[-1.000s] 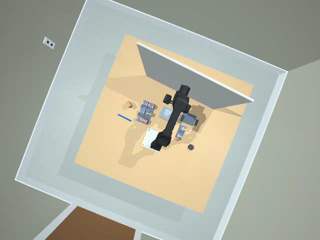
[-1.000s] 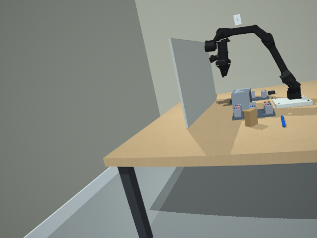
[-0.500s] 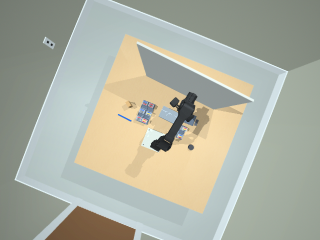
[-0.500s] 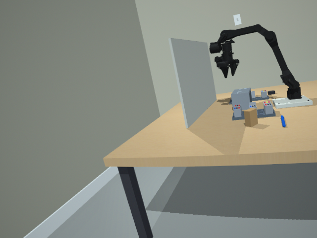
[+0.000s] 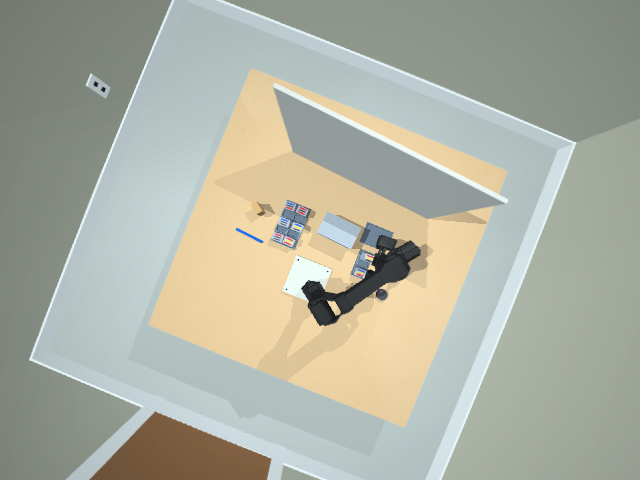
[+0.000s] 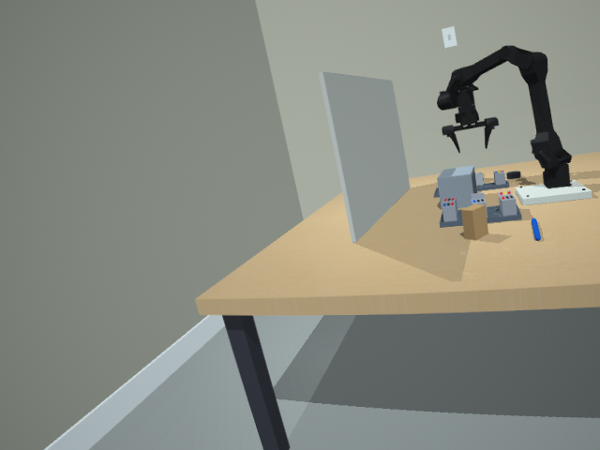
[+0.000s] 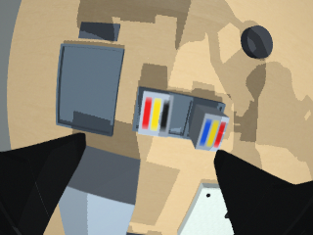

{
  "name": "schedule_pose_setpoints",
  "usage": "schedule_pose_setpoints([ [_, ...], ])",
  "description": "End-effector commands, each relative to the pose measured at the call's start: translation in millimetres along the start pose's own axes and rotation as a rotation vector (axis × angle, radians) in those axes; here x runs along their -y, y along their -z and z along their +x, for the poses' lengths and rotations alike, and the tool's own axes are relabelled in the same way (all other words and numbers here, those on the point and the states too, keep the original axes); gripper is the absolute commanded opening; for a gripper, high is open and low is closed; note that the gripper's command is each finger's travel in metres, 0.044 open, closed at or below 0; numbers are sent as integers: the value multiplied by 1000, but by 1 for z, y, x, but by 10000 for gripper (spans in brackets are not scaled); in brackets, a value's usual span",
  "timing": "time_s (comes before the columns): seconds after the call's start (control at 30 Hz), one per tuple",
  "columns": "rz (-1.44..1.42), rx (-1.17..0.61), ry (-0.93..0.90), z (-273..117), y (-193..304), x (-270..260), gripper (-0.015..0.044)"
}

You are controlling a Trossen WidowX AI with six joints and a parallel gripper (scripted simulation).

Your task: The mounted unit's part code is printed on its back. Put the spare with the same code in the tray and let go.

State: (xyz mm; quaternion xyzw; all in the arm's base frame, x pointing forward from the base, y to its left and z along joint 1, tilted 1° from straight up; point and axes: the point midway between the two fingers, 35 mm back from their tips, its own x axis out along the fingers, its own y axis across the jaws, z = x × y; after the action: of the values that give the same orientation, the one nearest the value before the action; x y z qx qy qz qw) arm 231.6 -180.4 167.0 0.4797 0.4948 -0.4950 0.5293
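We held our black parallel-jaw gripper (image 6: 470, 138) wide open and empty, high above the small grey spare with red, yellow and black stripes (image 7: 156, 113), directly beneath near the counter's middle.

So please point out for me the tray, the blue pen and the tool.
tray (image 7: 88, 85), wrist view, on its flat inner floor.
blue pen (image 5: 249, 235), top view, on the middle of its length.
tool (image 6: 471, 137), exterior view, midway between its open fingertips.
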Motion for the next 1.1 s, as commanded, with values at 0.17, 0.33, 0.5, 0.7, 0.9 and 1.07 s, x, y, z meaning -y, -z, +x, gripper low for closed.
schedule_pose_setpoints([
  [0.17,15,-6,-4,35,6,3,300],
  [0.33,15,-6,-4,41,8,4,300],
  [0.5,15,-6,-4,45,7,4,300],
  [0.7,15,-6,-4,54,6,3,300],
  [0.9,15,-6,-4,64,6,2,300],
  [1.07,15,-6,-4,72,5,2,300],
])
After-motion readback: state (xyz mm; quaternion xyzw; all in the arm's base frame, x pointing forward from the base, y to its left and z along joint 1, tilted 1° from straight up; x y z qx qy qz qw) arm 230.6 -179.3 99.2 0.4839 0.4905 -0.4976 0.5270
